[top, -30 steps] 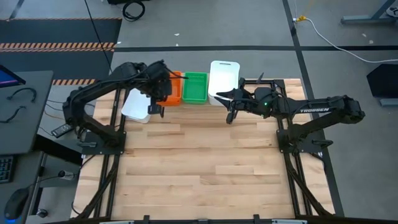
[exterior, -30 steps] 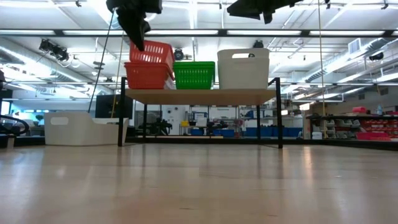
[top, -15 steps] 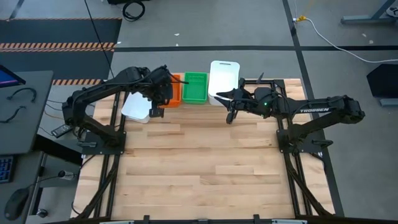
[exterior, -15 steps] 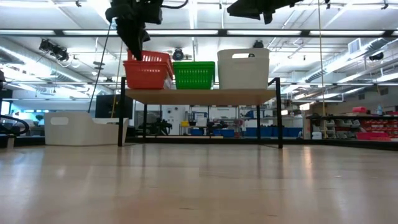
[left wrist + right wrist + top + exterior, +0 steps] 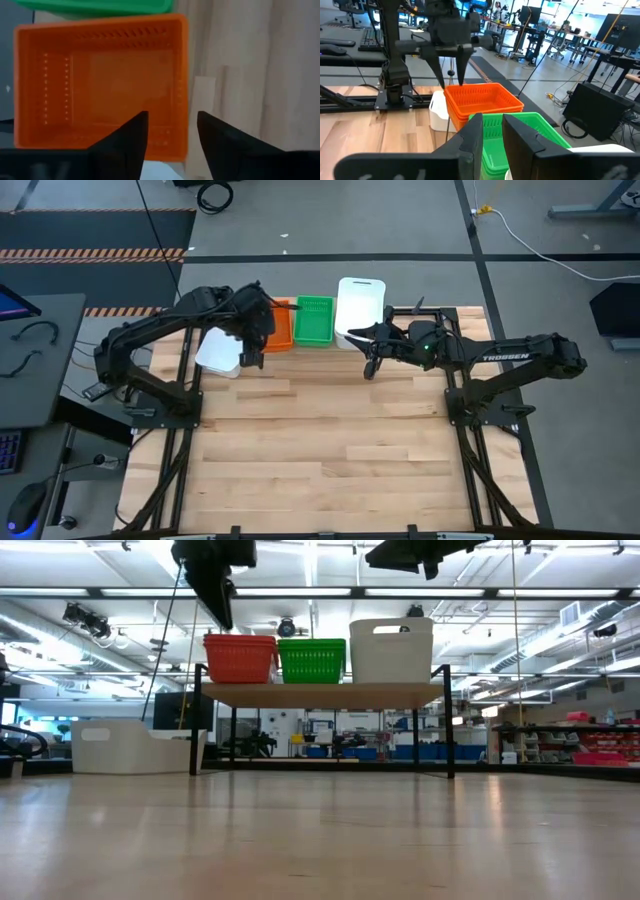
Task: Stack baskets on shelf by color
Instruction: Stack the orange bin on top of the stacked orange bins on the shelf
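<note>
My left tool (image 5: 449, 75) hangs open and empty above the orange basket (image 5: 239, 658) on the shelf (image 5: 320, 693); my right tool (image 5: 371, 358), slightly open and empty, hovers near the white basket (image 5: 359, 310).

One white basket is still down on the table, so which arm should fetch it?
Left, probably. Its open pincer hangs right beside the white basket; the right pincer sits past the green stack.

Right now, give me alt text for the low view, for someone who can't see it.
Three basket stacks stand in a row on the shelf: orange baskets, green baskets, and white baskets. The left gripper hangs with jaws open just above the orange ones, touching nothing. Another white basket sits on the table behind.
</note>
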Robot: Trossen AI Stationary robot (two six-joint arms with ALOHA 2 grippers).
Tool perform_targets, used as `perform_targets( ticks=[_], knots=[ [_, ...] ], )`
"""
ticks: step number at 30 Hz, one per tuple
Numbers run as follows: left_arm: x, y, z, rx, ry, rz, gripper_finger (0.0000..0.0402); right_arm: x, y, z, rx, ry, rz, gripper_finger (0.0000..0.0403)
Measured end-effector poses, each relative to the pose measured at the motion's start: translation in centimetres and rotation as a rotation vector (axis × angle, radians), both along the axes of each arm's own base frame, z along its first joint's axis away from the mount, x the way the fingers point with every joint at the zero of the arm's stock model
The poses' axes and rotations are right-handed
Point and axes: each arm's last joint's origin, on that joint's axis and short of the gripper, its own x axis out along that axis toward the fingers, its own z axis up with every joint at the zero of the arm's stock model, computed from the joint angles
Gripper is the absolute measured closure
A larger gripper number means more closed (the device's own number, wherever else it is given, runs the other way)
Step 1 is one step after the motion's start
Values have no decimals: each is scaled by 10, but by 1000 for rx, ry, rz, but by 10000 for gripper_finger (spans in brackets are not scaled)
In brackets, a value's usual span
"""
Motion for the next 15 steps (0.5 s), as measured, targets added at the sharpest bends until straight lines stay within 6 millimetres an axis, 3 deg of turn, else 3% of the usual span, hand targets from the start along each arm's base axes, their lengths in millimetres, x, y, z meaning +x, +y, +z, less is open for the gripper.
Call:
perform_targets(
  ticks=[9, 15],
  knots=[
    [2, -45, 7, -95, -60, -105, 219, 0, 0, 0, -3, 1, -3, 325],
    [3, -54, -34, -123, 68, -111, 240, 0, 0, 0, 5, -2, -4, 325]
  ],
)
